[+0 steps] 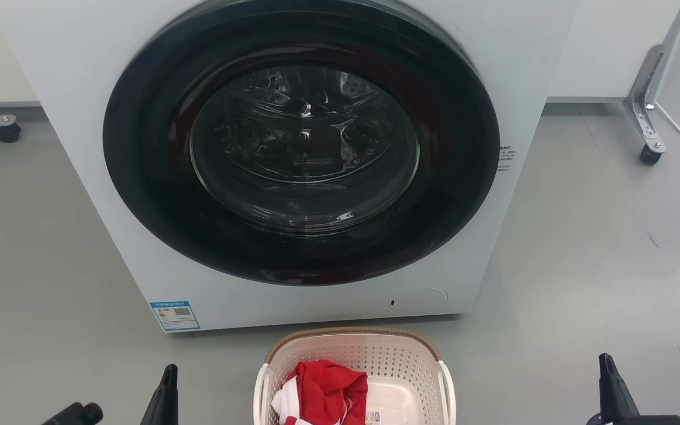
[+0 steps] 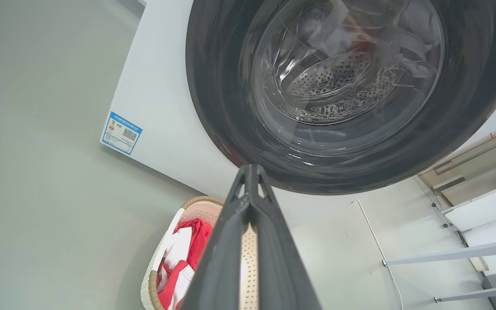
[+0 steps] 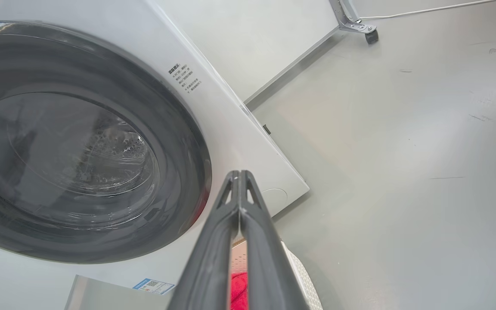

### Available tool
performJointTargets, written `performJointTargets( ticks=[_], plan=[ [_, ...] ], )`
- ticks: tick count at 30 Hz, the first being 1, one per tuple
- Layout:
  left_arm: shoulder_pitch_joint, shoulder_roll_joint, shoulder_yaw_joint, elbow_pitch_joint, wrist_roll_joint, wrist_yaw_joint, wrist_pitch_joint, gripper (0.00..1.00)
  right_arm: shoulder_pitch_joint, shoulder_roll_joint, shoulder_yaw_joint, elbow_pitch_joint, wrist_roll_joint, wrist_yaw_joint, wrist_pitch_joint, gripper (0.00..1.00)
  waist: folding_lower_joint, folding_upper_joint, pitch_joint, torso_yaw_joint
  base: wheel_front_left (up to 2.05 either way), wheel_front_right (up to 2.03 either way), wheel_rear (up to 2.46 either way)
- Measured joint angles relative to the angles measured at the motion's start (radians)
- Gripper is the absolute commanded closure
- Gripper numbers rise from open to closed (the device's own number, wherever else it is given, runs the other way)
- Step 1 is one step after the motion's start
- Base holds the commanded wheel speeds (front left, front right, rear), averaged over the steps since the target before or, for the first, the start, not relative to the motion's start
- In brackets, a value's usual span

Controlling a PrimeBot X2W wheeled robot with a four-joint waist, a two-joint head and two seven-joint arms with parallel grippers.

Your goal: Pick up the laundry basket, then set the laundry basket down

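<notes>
Laundry basket [image 1: 375,354] sits on the floor [image 1: 582,265] right in front of the washing machine [image 1: 68,147], centred between my two grippers, and its near end is cut off by the bottom edge of my head view. Red and white cloth [image 1: 328,389] is bunched in its left half, and a small label [image 1: 373,417] shows on the bare bottom, too small to read. My left gripper [image 1: 167,389] pokes up at lower left, well apart from the basket; its fingers [image 2: 230,241] are pressed together at the tips, pinching nothing. My right gripper [image 1: 610,381] is at lower right, also well apart, its fingers [image 3: 213,249] closed tip to tip and empty. From the left wrist my own fingers hide much of the basket; from the right wrist I get just a sliver of its wall and red cloth. Behind the round door [image 1: 301,147] the drum's perforated wall shows in patches through reflections that blur the rest, so I cannot tell what, if anything, is inside.
</notes>
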Motion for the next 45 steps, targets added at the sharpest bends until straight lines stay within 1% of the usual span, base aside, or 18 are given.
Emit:
performJointTargets(
  ticks=[45],
  plan=[
    [-0.106, -0.058, 0.181, 0.09, -0.56, -0.115, 0.142, 1.0, -0.126, 0.042, -0.138, 0.095, 0.649, 0.114, 0.159, 1.0, 0.0, 0.0001, 0.014, -0.008, 0.0, 0.0, 0.0]
  ],
)
